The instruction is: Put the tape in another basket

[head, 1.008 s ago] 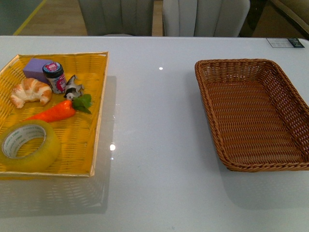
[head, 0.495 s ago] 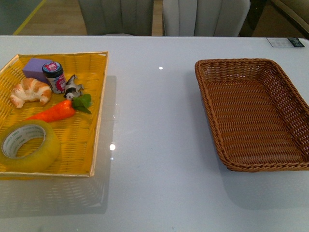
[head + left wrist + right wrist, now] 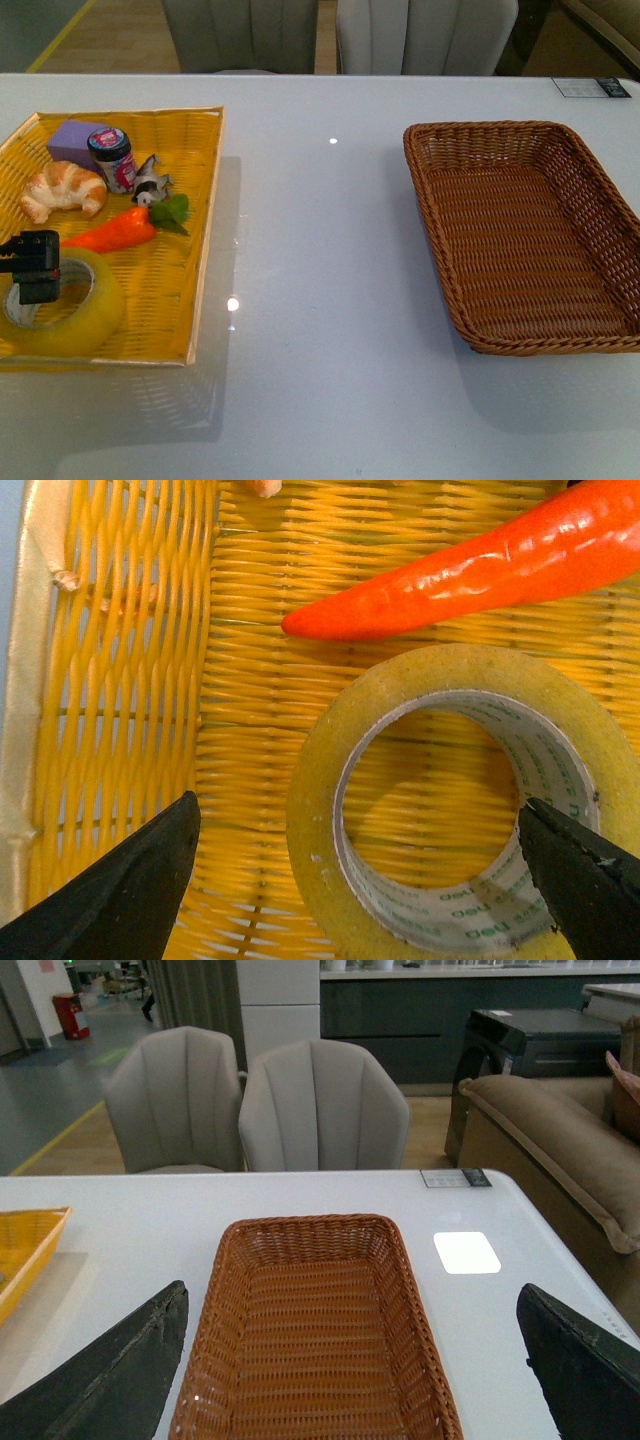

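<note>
The tape, a wide yellowish roll with a white core printed in green, lies flat in the near left corner of the yellow tray. My left gripper hangs open just above it at the picture's left edge. In the left wrist view the tape sits between my open fingers, with the left gripper over its hole. The brown wicker basket stands on the right with nothing in it. My right gripper is open on the near side of the basket and holds nothing. It is out of the front view.
In the tray, an orange carrot lies right behind the tape; it also shows in the left wrist view. Further back are a croissant, a jar, a purple block and a small figure. Chairs stand beyond the table's far edge.
My left gripper has come into the front view from the left and now sits over the tape. The tape, tray and basket have not moved.
</note>
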Robot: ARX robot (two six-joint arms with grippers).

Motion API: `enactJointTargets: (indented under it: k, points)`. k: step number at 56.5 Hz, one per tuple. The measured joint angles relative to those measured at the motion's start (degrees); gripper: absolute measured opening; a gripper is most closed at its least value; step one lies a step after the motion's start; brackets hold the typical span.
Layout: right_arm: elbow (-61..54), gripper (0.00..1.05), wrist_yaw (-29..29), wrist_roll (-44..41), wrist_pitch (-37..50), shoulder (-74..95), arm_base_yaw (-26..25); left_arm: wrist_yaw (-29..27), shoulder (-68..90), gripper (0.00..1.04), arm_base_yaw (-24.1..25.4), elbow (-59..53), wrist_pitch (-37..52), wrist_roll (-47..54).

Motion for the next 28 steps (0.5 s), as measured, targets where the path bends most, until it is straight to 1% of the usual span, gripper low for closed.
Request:
enactJointTargets:
  k: [27, 28]
  points:
    - [0.0, 0.96, 0.0, 0.0, 0.0, 0.0, 0.0, -0.1, 7.9, 0.96, 1.8, 4.3, -0.4, 0.1]
    - [0.0, 0.96, 0.0, 0.0, 0.0, 0.0, 0.0, -0.1, 8.0, 0.95, 1.9, 4.3, -0.4, 0.2]
